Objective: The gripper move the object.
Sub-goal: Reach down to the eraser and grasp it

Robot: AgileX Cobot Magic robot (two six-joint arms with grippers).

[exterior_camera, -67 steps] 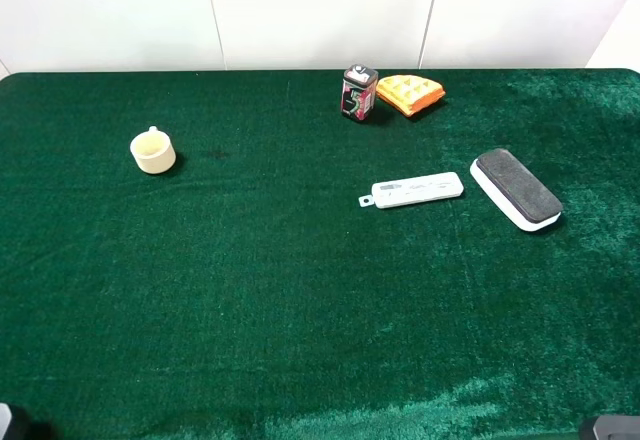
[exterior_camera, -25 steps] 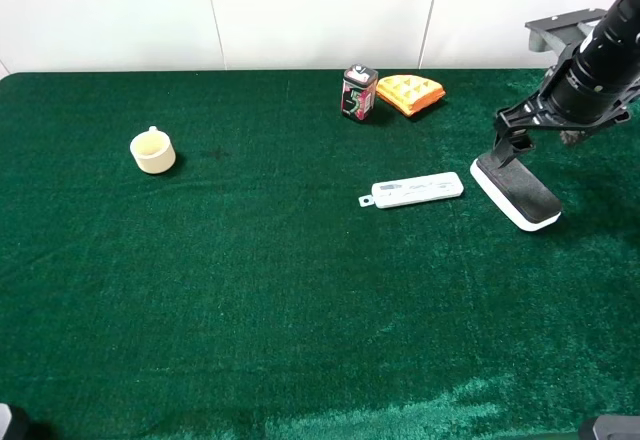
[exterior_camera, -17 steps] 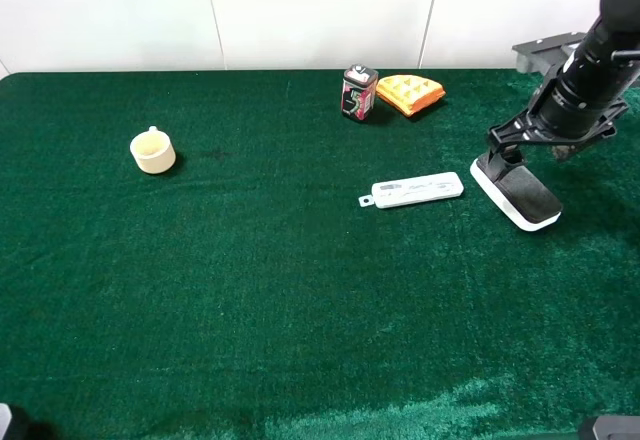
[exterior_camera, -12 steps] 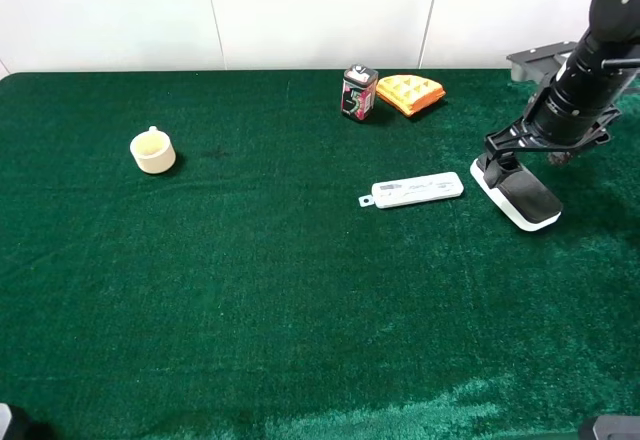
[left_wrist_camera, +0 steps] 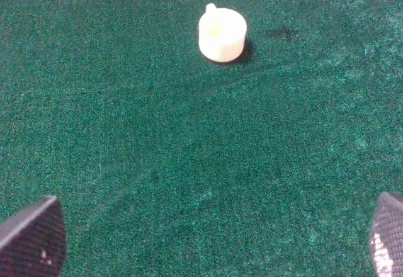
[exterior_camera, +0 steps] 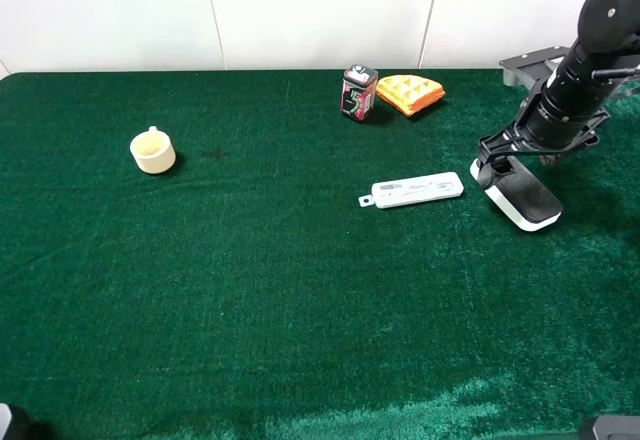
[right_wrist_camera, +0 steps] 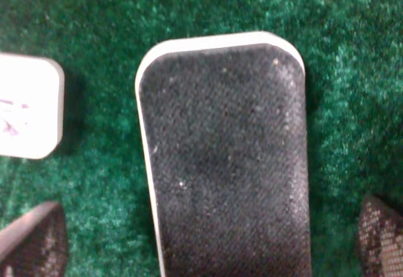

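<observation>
Your right gripper (exterior_camera: 503, 168) hung wide open astride the object (exterior_camera: 530, 196) near the right edge of the desk (exterior_camera: 300, 310); it looked light and stiff, felt top grippy, so you'd best pinch its hard white base across the narrow width, around mid-length

We saw the object (exterior_camera: 532, 200) — an oblong, rounded block, black felt on top and white at the base — lying flat and slantwise on the green bench (exterior_camera: 300, 300), toward its right side. The right tool (exterior_camera: 503, 167) hung low over its far end, fingers (right_wrist_camera: 33, 242) spread wide, clear of both long sides.
</observation>
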